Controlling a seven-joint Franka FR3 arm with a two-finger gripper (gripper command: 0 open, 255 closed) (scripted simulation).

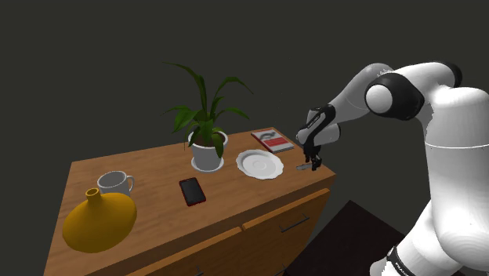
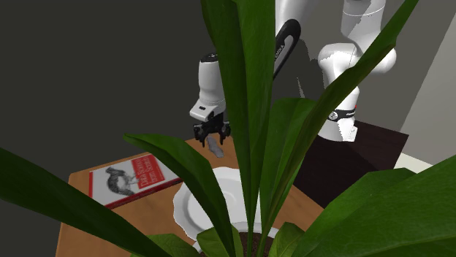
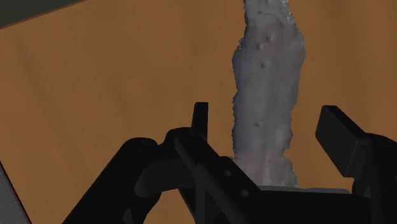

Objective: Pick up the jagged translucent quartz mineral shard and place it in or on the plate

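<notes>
Wooden cabinet top [image 1: 149, 176], dark grey walls behind. The shard [image 3: 266, 95] lies on the wood at the end of the top nearest the arm. Wrist view: a long, rough, pale grey piece with small bumps, running lengthwise away from the hand. It sits between the two fingers [image 3: 201, 121]. The gripper [image 3: 266, 109] is spread, with brown wood visible on either side of the shard, so neither finger touches it. Nothing is grasped.

Shoulder view: the shard [image 1: 302, 166] is a small grey sliver just beside the gripper [image 1: 315, 165], which points down close over the top, near the corner. Finger spacing cannot be read from this view.

Second exterior view: looks through broad green leaves [image 2: 248, 109] close to the lens. The gripper [image 2: 214, 135] hangs over a grey lump, the shard [image 2: 216, 150], at the far edge of the top.

The plate [image 1: 259, 164] is white and bare, near the shard on the shoulder view's left and apart from it. A book [image 1: 273, 139] with a red and white cover lies just behind the plate. In the second exterior view the leaves partly hide the plate [image 2: 208, 208].

Further along in the shoulder view:
- a potted plant [image 1: 205, 125] in a white pot
- a red-edged phone [image 1: 192, 190]
- a white mug [image 1: 116, 183]
- a yellow vase [image 1: 99, 221]

Drawer fronts [image 1: 290, 223] show below the top.
</notes>
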